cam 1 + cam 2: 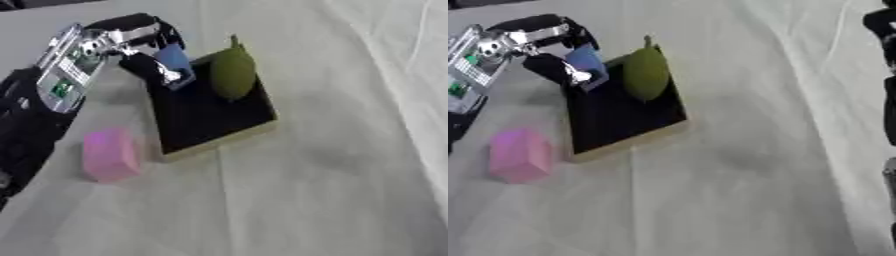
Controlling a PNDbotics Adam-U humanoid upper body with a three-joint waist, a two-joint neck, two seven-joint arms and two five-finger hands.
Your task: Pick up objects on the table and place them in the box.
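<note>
Left hand (144, 42) reaches in over the far-left corner of the box (214, 117), its fingers (162, 70) curled round a small blue block (175, 57), pinching it from above and behind. Block hangs just over the box's dark interior, right at the rim below the fingers; held there, by my reading, so it can drop inside and not on the cloth. One green pear-shaped fruit (233, 72) already lies in the box, just right of the fingers, stem pointing away; it seems put toward the far side, leaving floor free. One pink block (111, 153) sits on the bench (332, 190), well below the fingers and beside the box's left wall, untouched. Count: one box, one blue block, one green fruit, one pink block. Right arm (885, 100) shows only as a dark strip at the right edge; its fingers cannot be told.
</note>
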